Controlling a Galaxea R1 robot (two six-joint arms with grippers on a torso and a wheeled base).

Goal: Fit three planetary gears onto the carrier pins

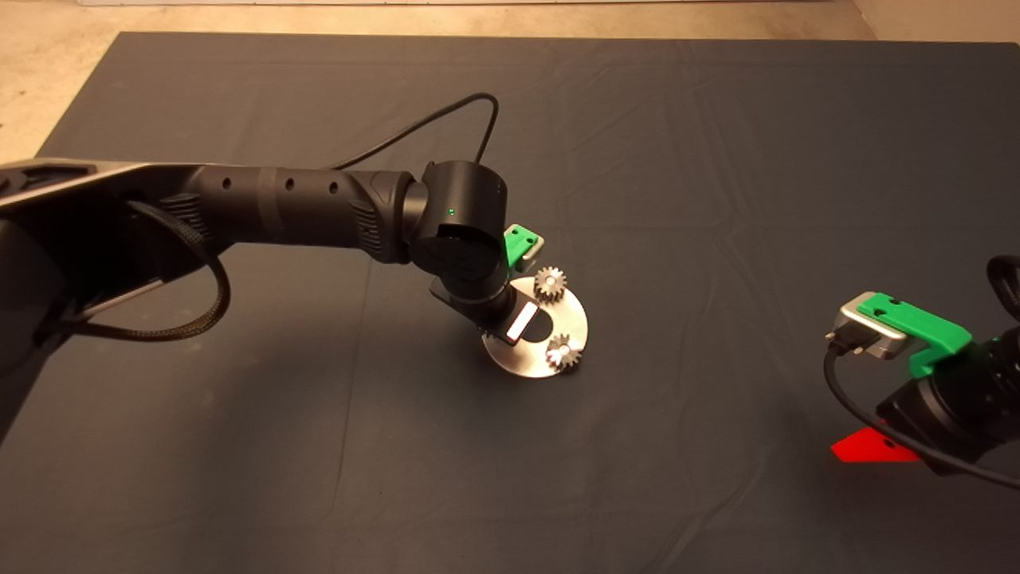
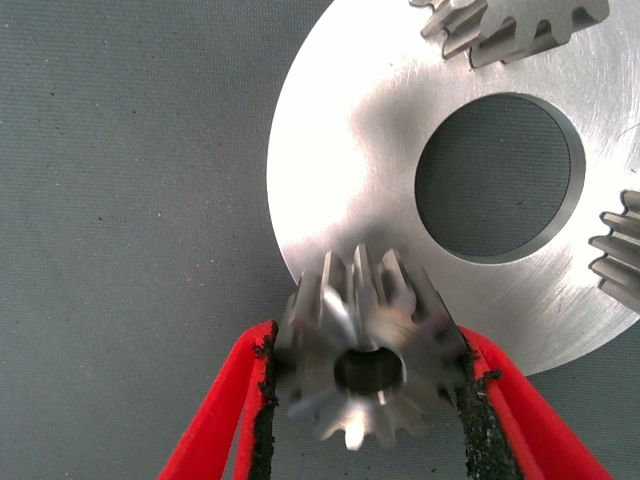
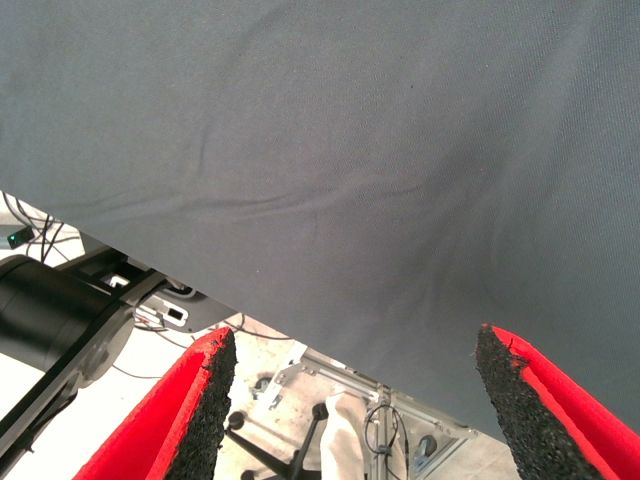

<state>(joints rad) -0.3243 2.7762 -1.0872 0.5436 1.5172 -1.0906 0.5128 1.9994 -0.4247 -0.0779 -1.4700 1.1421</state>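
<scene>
The flat silver disc (image 1: pixel 575 319) with a large centre hole lies mid-mat. Two planetary gears sit on it, one at the far edge (image 1: pixel 550 283) and one at the near right edge (image 1: pixel 563 351); the carrier pins are hidden under them. My left gripper (image 2: pixel 365 395) hangs over the disc's left rim, hidden by the wrist in the head view. It is shut on the third gear (image 2: pixel 368 362), held above the disc's rim (image 2: pixel 330 190). Both seated gears show at the edges of the left wrist view (image 2: pixel 520 25) (image 2: pixel 620 255). My right gripper (image 3: pixel 355 400) is open and parked at the mat's right edge.
The dark mat (image 1: pixel 717 159) covers the table, with bare floor beyond its far edge. The left arm (image 1: pixel 279 207) reaches in across the mat's left half. In the right wrist view, a chair base and cables (image 3: pixel 290 400) show past the mat's edge.
</scene>
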